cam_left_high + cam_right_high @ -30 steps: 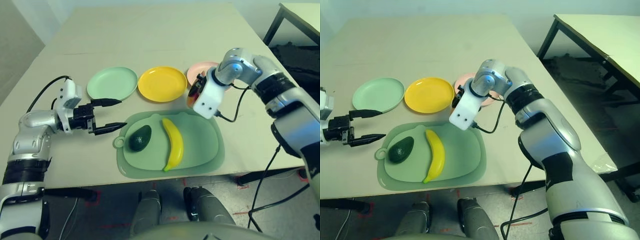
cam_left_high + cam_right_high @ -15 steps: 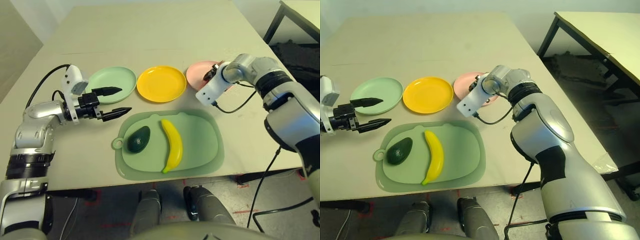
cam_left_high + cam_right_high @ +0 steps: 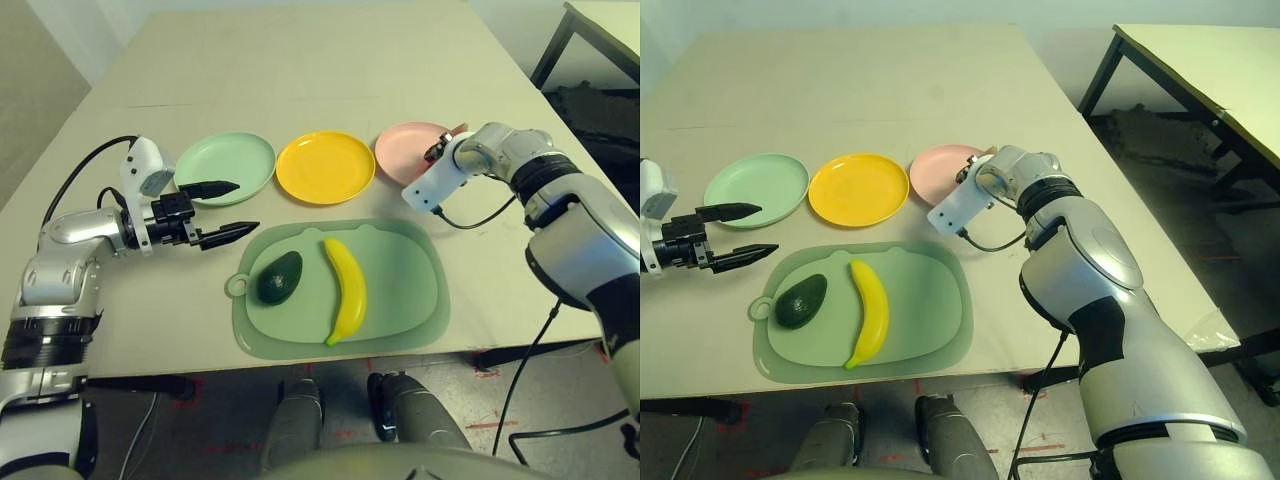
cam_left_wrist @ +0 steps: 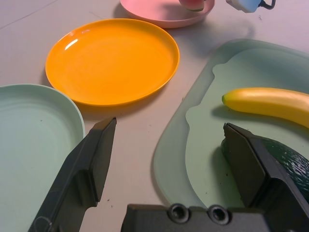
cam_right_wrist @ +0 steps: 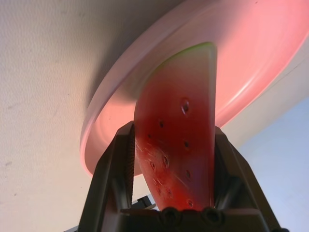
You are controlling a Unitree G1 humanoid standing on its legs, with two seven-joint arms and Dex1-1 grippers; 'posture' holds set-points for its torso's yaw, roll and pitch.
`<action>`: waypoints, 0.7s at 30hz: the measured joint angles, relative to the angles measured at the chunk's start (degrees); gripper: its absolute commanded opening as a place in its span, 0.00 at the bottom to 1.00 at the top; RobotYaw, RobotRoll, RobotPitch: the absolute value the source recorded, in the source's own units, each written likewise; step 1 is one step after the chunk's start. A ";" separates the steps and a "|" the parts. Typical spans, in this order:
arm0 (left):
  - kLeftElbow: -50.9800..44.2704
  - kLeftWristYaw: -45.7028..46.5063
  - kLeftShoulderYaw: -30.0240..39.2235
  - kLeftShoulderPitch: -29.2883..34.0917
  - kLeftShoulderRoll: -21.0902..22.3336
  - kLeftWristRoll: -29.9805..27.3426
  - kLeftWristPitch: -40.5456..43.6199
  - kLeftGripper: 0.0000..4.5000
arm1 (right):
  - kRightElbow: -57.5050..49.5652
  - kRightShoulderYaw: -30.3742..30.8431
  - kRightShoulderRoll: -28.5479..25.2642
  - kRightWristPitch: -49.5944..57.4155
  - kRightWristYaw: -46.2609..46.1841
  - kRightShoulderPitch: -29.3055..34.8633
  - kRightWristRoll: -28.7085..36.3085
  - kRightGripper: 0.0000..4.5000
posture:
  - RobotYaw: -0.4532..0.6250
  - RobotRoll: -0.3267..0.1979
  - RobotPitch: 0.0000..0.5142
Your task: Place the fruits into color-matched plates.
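Over the pink plate (image 3: 410, 150) the right gripper (image 5: 172, 159) has swung down from above the cutting board (image 3: 400, 300) — fingers around the watermelon wedge (image 5: 179, 130), seemingly releasing — while the left gripper (image 3: 222, 209) stays open; avocado (image 3: 279, 277) and banana (image 3: 345, 288) remain.

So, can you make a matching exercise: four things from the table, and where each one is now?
Things:
1. avocado
2. watermelon wedge
3. yellow plate
4. left tool

Places:
A. between the mint and pink plates
B. between the right tool's fingers, over the pink plate
C. on the cutting board, beside the banana
D. open, near the mint plate

Pairs: 1-C, 2-B, 3-A, 4-D
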 measured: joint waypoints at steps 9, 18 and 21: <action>-0.15 -0.09 -0.01 0.13 -0.02 -0.05 -0.02 1.00 | -0.04 0.23 -0.59 -0.78 -1.29 0.07 -1.07 0.99 | 0.46 0.62 0.27; 0.73 -3.58 -0.04 -0.91 -0.30 -0.44 -0.99 1.00 | -0.35 0.76 -3.07 -6.29 0.34 -3.67 -1.82 0.99 | 0.43 0.62 0.24; 1.50 -5.88 -0.03 -0.91 -0.31 -1.35 -1.28 1.00 | -1.17 0.74 -3.69 -11.59 3.38 -6.44 -1.52 0.99 | 0.43 0.62 0.24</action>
